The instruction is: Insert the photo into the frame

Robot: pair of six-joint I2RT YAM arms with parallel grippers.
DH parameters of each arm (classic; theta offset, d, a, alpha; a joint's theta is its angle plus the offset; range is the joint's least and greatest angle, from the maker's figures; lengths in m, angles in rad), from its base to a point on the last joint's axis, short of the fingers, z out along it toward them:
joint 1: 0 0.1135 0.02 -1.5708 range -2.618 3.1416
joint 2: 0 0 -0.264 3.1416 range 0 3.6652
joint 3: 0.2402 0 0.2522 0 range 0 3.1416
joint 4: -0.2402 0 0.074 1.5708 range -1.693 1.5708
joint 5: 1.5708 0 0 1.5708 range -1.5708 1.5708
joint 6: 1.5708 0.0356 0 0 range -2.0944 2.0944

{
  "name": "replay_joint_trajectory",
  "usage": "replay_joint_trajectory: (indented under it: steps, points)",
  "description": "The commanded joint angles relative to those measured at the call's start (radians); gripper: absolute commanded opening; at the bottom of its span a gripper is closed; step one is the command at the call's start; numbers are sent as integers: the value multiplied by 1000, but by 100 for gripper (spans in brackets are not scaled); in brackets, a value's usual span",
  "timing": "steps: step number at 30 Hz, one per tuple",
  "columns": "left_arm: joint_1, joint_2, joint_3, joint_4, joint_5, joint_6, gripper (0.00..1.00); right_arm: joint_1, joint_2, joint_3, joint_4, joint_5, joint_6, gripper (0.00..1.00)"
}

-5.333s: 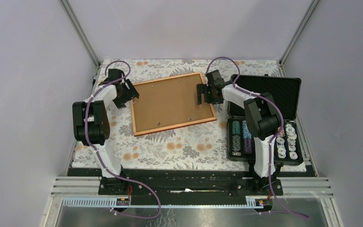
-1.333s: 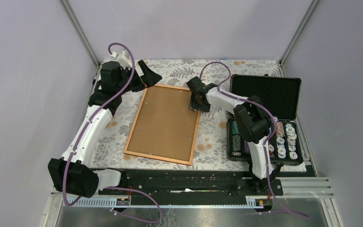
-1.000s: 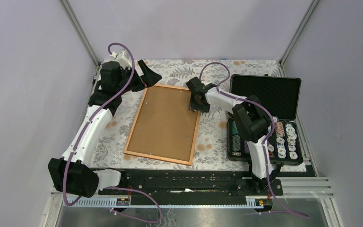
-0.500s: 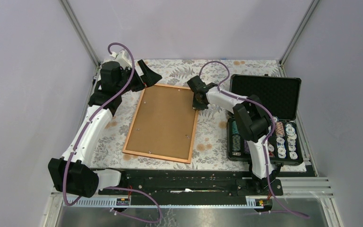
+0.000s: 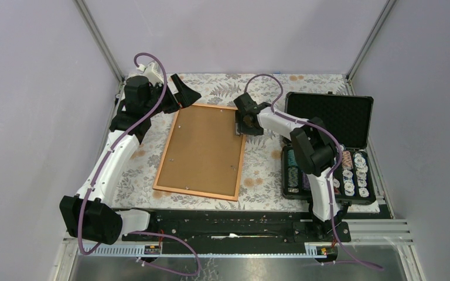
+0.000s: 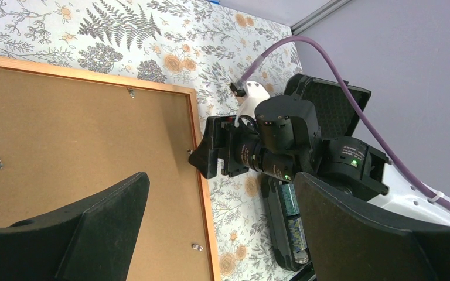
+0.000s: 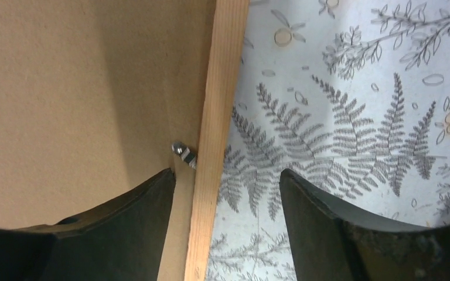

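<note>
One wooden frame (image 5: pixel 194 194), one brown backing board (image 5: pixel 202 151), one black chip case (image 5: pixel 328 120) — two arms (image 5: pixel 112 161) (image 5: pixel 313 152).

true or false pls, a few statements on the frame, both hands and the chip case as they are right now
1. The frame lies face down, its brown backing board up. True.
2. The left hand is clamped on the frame's corner. False: it is open and holds nothing.
3. The right hand straddles the frame's rail, one finger over the backing board, the other over the tablecloth. True.
4. The chip case is closed. False: its lid is up and the chips show.
5. The photo lies on the tablecloth beside the frame. False: no photo is in sight in any view.
</note>
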State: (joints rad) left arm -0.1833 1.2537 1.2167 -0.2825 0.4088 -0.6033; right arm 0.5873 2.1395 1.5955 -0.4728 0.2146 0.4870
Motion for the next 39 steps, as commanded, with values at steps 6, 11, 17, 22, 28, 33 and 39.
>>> replay_joint_trajectory:
  steps: [6, 11, 17, 22, 28, 33, 39]
  points:
    - [8, -7, -7, 62, 50, -17, 99, 74, -182, -166, -20, -82, 16, 78]
    - [8, -3, -10, 64, 51, -18, 99, 167, -206, -250, -17, -48, 60, 71]
    - [9, -3, -12, 69, 57, -23, 99, 174, -217, -303, -1, 17, 49, 47]
    - [8, -1, -15, 70, 54, -23, 99, 155, -179, -234, 2, 46, -19, 26]
    - [8, -2, -17, 74, 52, -20, 99, 91, -85, -80, -28, 54, -81, 22]
    - [8, 0, -18, 74, 57, -22, 99, 59, -82, -39, -34, 17, -91, 34]
    - [8, -9, -18, 75, 52, -23, 99, 63, -230, -165, 0, -76, -52, 54]
